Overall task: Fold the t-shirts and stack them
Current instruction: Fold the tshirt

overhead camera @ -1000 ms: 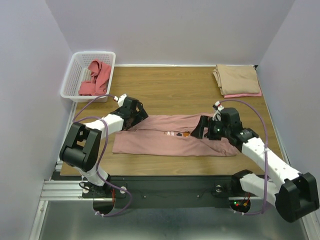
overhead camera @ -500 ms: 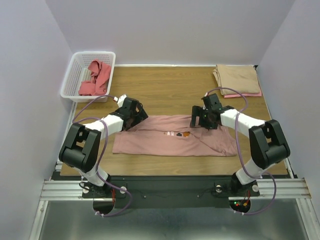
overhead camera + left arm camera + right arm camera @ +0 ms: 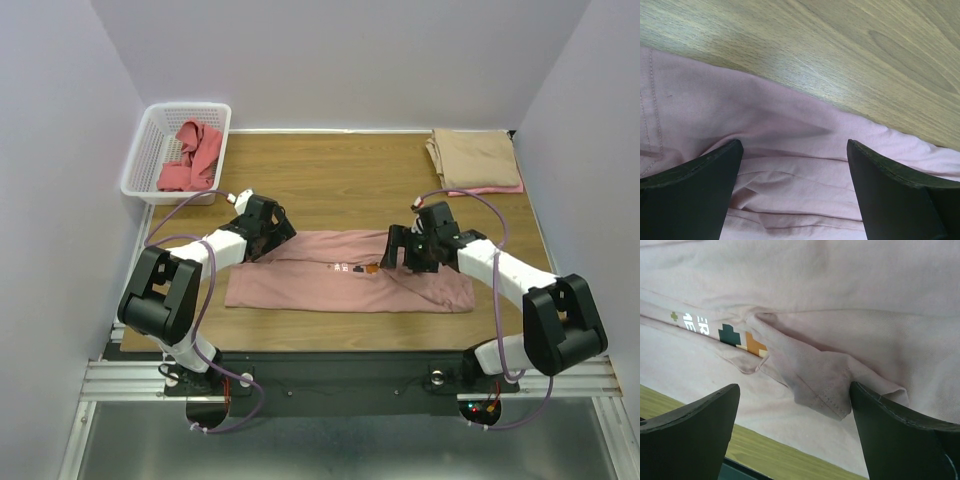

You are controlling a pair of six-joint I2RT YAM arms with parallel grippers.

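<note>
Left pincer (image 3: 793, 145) over rumpled pink tee (image 3: 715, 100)

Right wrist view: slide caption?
Open right gripper over the pink t-shirt, a stitched fold and pixel print between its jaws.

- left arm (image 3: 225, 243): white links, bulky black joints; purple cable (image 3: 163, 218) looping alongside;
- right arm (image 3: 490, 265): same build and cable;
- left hand (image 3: 278, 232), right hand (image 3: 392, 258): black wedge fingers (image 3: 690, 200)

A wooden table (image 3: 340, 180) is seen beneath everything. A dusty pink t-shirt (image 3: 300, 280) is laid out across its near middle, folded lengthwise. A folded tan t-shirt (image 3: 475, 158) is stacked on a pink garment (image 3: 490, 190) at the far right corner. A white lattice basket (image 3: 143, 150) is set at the far left corner.
</note>
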